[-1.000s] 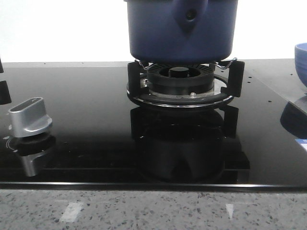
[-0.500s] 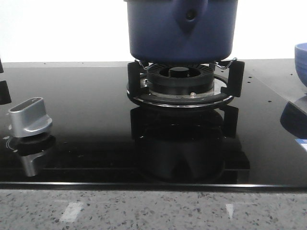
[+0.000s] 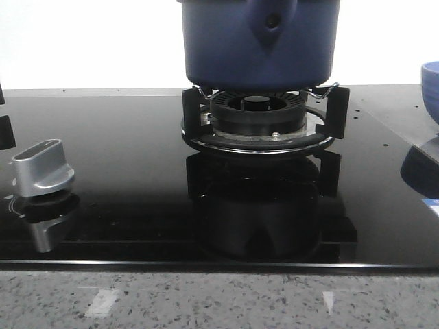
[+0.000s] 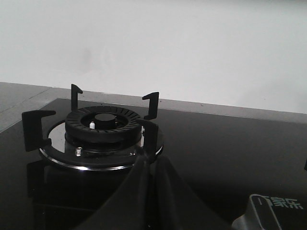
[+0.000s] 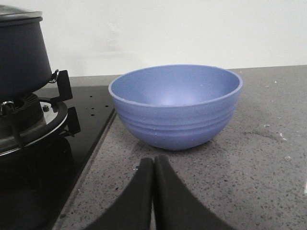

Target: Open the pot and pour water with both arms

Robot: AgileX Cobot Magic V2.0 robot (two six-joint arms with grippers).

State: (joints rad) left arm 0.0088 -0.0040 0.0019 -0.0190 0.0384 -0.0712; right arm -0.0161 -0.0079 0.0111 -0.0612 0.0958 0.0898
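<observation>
On the black glass cooktop point(image 3: 123, 171), seen from the front, the dark navy pot point(image 3: 259, 42) sits on the prongs of a gas burner point(image 3: 258, 118), its teardrop handle bracket facing the camera and its top cut off by the frame edge; a silver control knob point(image 3: 42, 166) stands well to the left, and the rim of a lighter blue bowl point(image 3: 431, 88) shows at the far right. Neither arm appears in this view. From the left wrist, the left gripper point(image 4: 152, 165) shows its dark fingers pressed together with nothing between them, pointing toward a second, bare burner point(image 4: 98, 130) set into the glass (a knob corner with printed characters shows at the lower right). From the right wrist, the right gripper point(image 5: 153, 167) is likewise closed and holding nothing, its tips low over the speckled grey counter point(image 5: 259, 158) just before the blue bowl point(image 5: 175, 106), with the pot point(image 5: 21, 52) on its burner beside the bowl.
</observation>
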